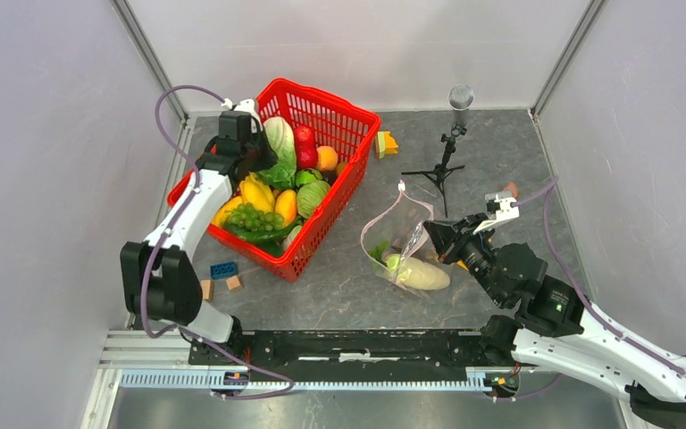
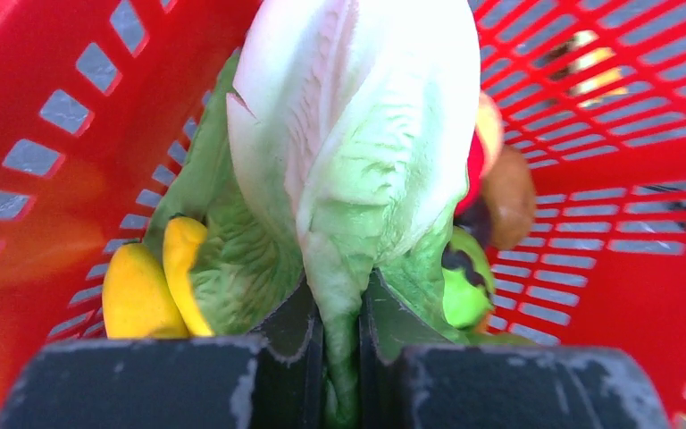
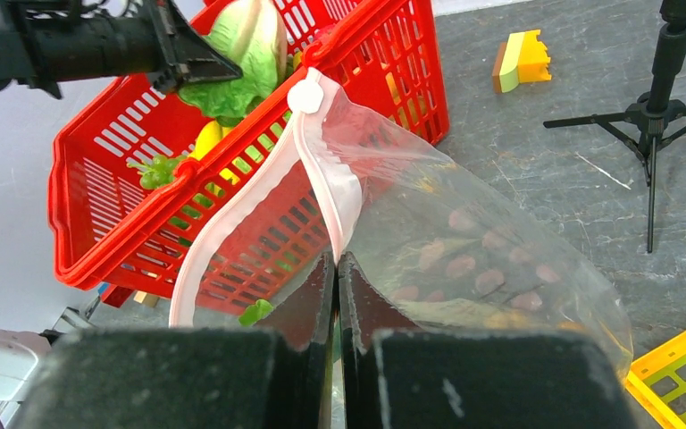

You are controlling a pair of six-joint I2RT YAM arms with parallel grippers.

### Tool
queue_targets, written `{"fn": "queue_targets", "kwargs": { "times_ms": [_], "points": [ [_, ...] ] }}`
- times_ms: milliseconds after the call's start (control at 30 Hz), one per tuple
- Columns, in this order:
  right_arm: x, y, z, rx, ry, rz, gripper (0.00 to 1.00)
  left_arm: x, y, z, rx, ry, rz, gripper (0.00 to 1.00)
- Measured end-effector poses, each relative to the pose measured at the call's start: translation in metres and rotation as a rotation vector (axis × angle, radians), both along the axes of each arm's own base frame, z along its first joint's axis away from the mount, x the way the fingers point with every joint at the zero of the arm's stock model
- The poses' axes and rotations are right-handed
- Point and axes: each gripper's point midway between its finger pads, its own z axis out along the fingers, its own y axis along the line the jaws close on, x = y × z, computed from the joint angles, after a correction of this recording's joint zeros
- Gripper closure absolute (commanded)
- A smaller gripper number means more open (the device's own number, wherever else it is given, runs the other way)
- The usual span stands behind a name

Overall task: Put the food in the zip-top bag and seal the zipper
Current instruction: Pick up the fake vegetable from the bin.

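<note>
No readable text, label or number shows anywhere.

Tight inside the red basket (image 1: 326, 219): mesh walls on both sides of my left pincer (image 2: 339, 304), lettuce (image 2: 357, 134) and yellow produce (image 2: 143, 286) crowding in front. Over the basket's rim, open air. Right of the basket there's bare table, then the zip-top bag (image 1: 402, 232), with the tripod (image 1: 447, 147) beyond it.

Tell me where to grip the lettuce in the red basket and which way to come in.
Grip the lettuce at its tapered end, thin enough to fit between the jaws; its broad leafy body looks too wide. Come from above, since the red basket walls block the sides. The left gripper is shut on that end.
</note>
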Motion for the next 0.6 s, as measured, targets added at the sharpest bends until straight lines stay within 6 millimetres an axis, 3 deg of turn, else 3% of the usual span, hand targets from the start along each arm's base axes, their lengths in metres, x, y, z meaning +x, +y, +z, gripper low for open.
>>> {"fn": "queue_targets", "kwargs": {
  "times_ms": [200, 400, 600],
  "points": [
    [0.0, 0.0, 0.0, 0.006, -0.004, 0.0, 0.95, -0.022, -0.01, 0.049, -0.051, -0.092, -0.062, 0.98],
    [-0.001, -0.001, 0.0, 0.012, -0.007, 0.0, 0.95, -0.048, -0.02, 0.083, -0.073, -0.137, -0.165, 0.98],
    [0.0, 0.0, 0.001, 0.016, -0.016, 0.002, 0.95, -0.084, -0.052, 0.126, -0.173, -0.177, -0.386, 0.98]
  ]
}}
